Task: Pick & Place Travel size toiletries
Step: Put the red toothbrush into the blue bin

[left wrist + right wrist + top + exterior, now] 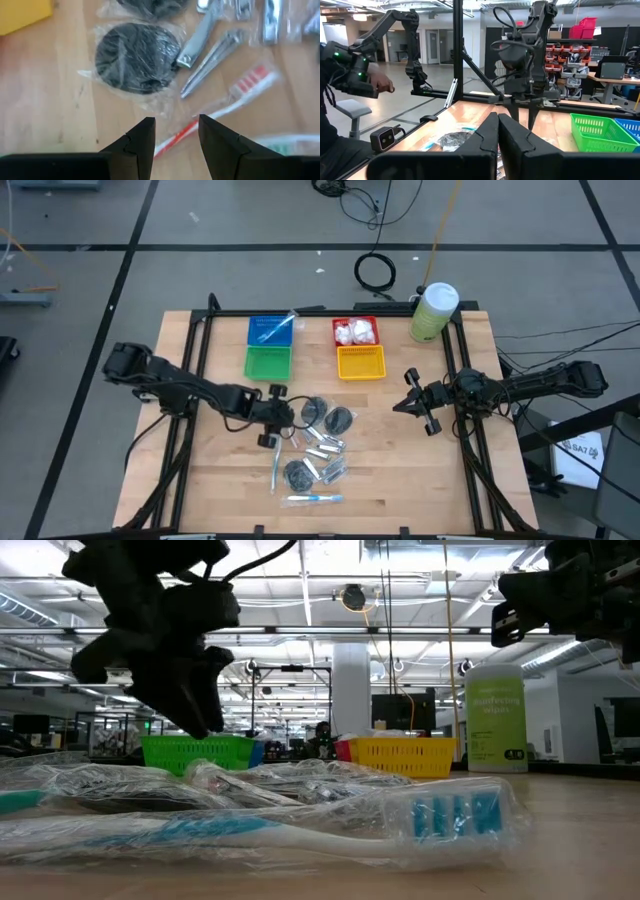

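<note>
Approach step: left gripper (272,417) hovers at the 9 o'clock edge of the toiletries pile (315,445), jaws spread and empty, straddling a red-bristled toothbrush (220,107) just below a wrapped dark disc (137,56). Next move, I'd judge: descend and close on the brush handle alone. Crowding risk: silver nail clippers and loose wrap lie touching it. Right gripper (421,404) waits at 3 o'clock, jaws pressed together. Baskets (361,362) and canister (434,312) stand toward 12 o'clock.
</note>
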Robot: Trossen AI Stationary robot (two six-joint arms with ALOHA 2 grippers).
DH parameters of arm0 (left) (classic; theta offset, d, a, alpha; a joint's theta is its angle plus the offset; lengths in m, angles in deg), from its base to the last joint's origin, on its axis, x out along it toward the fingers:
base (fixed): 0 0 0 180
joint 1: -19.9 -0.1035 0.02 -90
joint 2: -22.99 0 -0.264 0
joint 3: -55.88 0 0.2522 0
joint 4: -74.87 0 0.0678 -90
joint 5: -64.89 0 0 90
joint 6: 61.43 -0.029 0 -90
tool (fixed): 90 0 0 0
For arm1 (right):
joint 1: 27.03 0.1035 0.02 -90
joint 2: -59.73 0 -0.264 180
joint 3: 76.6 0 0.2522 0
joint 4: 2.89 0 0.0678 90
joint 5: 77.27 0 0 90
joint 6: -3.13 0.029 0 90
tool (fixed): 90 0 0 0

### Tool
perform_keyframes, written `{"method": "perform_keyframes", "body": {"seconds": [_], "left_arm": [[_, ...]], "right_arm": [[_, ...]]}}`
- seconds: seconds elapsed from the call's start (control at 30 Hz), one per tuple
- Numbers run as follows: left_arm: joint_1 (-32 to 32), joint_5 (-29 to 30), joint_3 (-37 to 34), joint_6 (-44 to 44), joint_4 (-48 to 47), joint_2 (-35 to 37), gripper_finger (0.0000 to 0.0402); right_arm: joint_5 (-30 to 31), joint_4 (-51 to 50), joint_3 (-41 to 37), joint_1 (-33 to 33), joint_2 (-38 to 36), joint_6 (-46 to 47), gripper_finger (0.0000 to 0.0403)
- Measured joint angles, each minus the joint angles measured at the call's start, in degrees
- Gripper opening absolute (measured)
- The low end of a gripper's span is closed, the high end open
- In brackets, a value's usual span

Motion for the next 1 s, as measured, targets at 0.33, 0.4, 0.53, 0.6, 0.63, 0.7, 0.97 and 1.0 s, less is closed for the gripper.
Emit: {"method": "perform_keyframes", "body": {"seconds": [0.33, 0.4, 0.53, 0.6, 0.63, 0.7, 0.97, 1.0], "left_arm": [[-0.2, -0.5, 0.0, -3.5, -1.1, -4.4, 0.0150], [-0.5, -0.6, 0.0, -3.5, -1.0, -5.4, 0.0150], [-1.5, -0.5, 0.1, -3.0, -0.6, -7.6, 0.0150], [-1.9, -0.5, 0.2, -2.8, -0.1, -8.6, 0.0149], [-2.0, -0.5, 0.3, -2.4, 0.1, -9.1, 0.0150], [-2.4, -0.7, 0.3, -1.1, 1.0, -9.7, 0.0149], [-3.7, -7.2, 0.2, 9.5, 3.3, -10.0, 0.0149], [-3.9, -8.5, 0.2, 11.9, 3.2, -10.0, 0.0149]], "right_arm": [[0.0, 0.0, 0.0, 0.0, 0.0, 0.0, 0.0000], [0.0, 0.0, 0.0, 0.0, 0.0, 0.0, 0.0000], [0.0, 0.0, 0.0, 0.0, 0.0, 0.0, 0.0000], [0.0, 0.0, 0.0, 0.0, 0.0, 0.0, 0.0000], [0.0, 0.0, 0.0, 0.0, 0.0, 0.0, 0.0000], [0.0, 0.0, 0.0, 0.0, 0.0, 0.0, 0.0000], [0.0, 0.0, 0.0, 0.0, 0.0, 0.0, 0.0000], [0.0, 0.0, 0.0, 0.0, 0.0, 0.0, 0.0000]]}}
